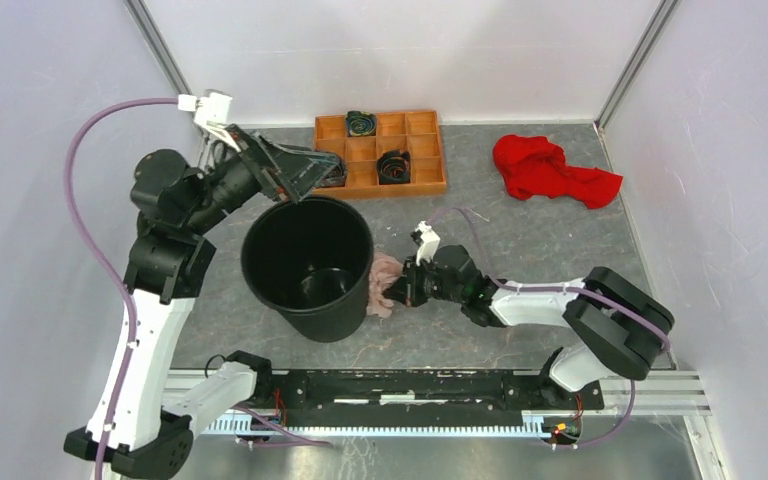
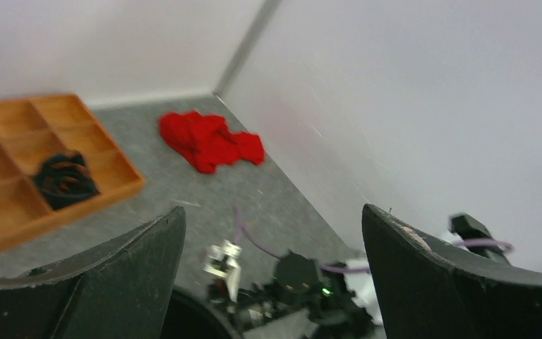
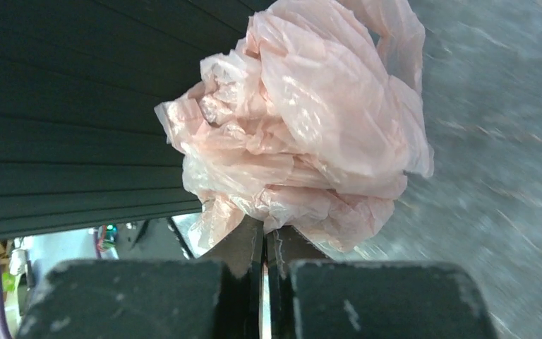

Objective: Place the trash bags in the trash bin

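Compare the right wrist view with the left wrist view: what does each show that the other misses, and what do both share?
Only the right wrist view: the pink trash bag pinched in the shut right gripper, beside the black trash bin wall. Only the left wrist view: the orange tray, the red cloth and the open left gripper. Both: the grey table.

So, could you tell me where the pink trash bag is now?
In the top view, the trash bag is crumpled just right of the black bin, pinched in the right gripper.
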Action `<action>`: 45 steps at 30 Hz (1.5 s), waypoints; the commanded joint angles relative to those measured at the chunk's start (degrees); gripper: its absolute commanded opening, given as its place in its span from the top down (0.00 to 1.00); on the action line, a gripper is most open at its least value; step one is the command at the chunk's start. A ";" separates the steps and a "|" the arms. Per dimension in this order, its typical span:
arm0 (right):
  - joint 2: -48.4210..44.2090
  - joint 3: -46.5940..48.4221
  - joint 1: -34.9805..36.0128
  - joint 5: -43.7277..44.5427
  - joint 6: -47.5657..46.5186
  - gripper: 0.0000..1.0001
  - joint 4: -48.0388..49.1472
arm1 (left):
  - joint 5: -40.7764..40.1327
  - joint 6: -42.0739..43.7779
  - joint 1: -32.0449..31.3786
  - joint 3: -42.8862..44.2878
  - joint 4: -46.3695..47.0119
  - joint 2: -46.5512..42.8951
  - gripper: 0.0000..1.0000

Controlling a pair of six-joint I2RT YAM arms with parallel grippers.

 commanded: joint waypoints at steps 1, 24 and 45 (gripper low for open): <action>2.36 4.90 0.89 -1.31 1.48 0.99 6.11 | 0.50 -4.76 -9.04 1.34 0.99 3.54 0.00; -55.57 -11.82 -20.21 0.39 -32.92 0.99 -24.42 | -21.73 9.00 -36.99 3.14 0.12 24.62 0.00; -59.85 -5.22 -20.19 -1.78 -36.19 0.99 -29.18 | -25.33 9.64 -38.67 6.56 -9.59 33.51 0.59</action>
